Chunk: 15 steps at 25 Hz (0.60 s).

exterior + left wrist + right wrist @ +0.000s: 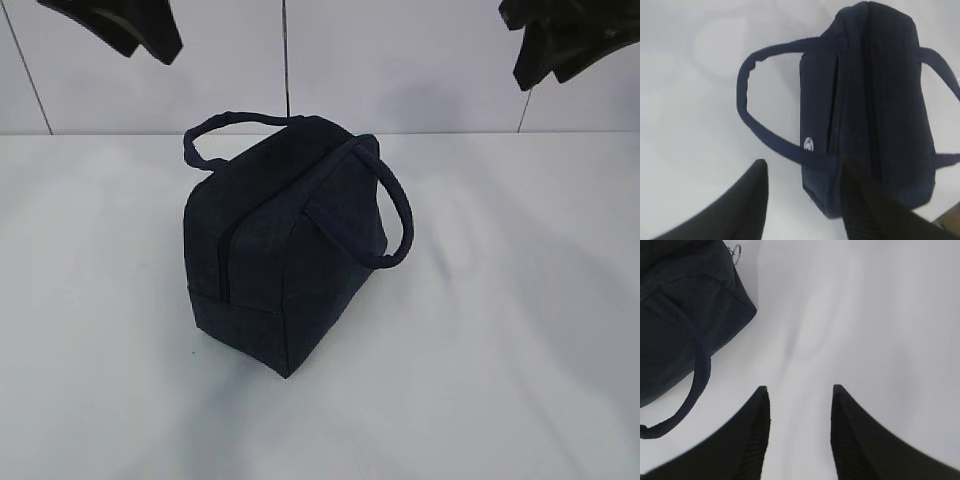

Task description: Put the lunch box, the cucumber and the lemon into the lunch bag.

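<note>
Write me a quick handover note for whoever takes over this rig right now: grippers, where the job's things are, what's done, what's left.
Left gripper: jaws apart, holding nothing, raised above the lunch bag.
Right gripper: jaws apart, holding nothing, over bare table to the bag's right.
Lunch bag: stands mid-table, zipper looks closed, metal ring pull at one end, both handles hanging free.
Lunch box, cucumber and lemon: not visible in any view; they may be inside the closed bag, but that cannot be confirmed.
Done: apparently all packed, if the items are inside.
Left: check the contents; otherwise locate the items.
</note>
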Motion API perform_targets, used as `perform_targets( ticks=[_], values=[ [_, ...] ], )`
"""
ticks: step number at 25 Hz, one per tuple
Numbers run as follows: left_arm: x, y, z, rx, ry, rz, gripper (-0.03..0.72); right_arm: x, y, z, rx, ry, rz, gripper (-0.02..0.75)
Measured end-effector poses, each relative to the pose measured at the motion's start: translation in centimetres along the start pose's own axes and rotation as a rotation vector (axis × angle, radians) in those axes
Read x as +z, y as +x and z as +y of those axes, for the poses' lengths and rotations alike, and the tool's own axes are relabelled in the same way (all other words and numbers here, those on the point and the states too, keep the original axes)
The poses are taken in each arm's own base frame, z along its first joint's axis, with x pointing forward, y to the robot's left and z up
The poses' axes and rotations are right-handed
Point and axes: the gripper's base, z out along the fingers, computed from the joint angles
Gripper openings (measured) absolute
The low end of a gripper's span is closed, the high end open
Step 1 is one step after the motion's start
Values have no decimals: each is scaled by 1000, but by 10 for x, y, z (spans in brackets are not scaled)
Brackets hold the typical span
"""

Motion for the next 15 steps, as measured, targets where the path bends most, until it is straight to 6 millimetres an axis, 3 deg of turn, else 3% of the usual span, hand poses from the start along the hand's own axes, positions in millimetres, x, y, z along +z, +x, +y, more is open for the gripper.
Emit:
perform_targets(
  ticks=[7, 15],
  values=[
    [-58, 36, -7, 6, -18, -61, 331, -31, 31, 2, 2, -6, -17, 320],
    [-105, 78, -15, -11, -19, -124, 326, -58, 85, 5, 3, -10, -11, 319]
  ],
)
